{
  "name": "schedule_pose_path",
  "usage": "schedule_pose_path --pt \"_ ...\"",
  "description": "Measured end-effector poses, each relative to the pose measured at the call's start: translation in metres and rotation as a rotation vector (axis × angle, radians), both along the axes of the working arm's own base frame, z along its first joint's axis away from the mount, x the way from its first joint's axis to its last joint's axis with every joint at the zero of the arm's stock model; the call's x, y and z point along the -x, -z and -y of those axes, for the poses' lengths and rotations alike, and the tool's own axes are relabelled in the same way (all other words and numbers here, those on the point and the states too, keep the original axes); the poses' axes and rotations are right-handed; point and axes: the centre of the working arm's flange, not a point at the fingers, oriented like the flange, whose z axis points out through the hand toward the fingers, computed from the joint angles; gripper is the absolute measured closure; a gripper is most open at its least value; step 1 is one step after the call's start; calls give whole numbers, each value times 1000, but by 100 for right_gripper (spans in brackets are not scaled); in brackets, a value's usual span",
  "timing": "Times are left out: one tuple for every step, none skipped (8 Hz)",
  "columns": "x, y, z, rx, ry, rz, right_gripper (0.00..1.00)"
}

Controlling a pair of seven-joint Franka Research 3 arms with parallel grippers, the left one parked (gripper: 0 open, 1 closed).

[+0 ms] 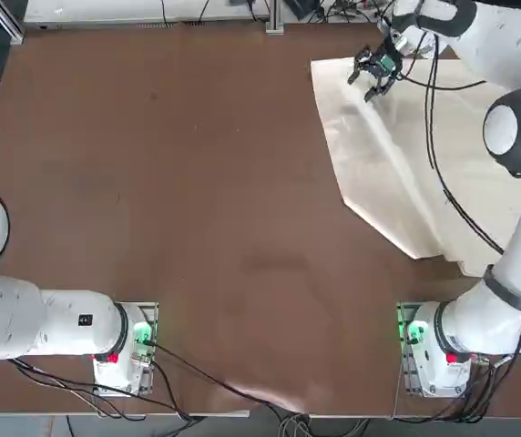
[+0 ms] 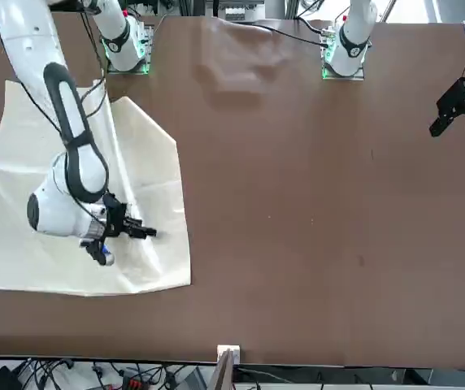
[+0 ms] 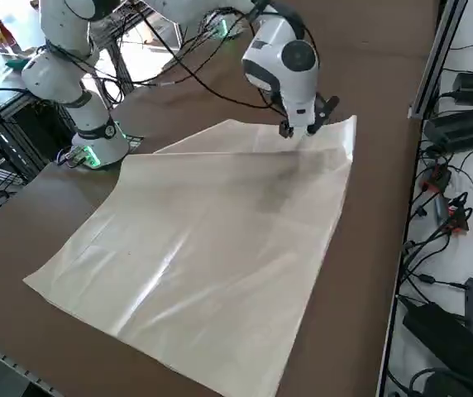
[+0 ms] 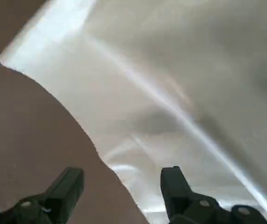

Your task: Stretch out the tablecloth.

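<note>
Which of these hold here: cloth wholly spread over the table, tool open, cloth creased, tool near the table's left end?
1. The tablecloth covers the whole table. False: it lies only on the right-hand part.
2. The right tool is open. True.
3. A long raised crease runs across the cloth. True.
4. The right tool is at the table's left end. False: it is over the cloth, near its far inner corner.

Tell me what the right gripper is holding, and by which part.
Nothing: the right gripper has its fingers apart, above the tablecloth.
</note>
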Motion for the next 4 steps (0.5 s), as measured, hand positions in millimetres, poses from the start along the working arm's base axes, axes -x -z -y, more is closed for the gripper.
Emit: schedule_pose_path --pt "26 2 2 19 -75 -6 0" --pt "50 6 3 44 -157 -13 0" --pt "71 12 4 73 -232 -19 0" --pt "91 18 5 103 -310 -15 0"
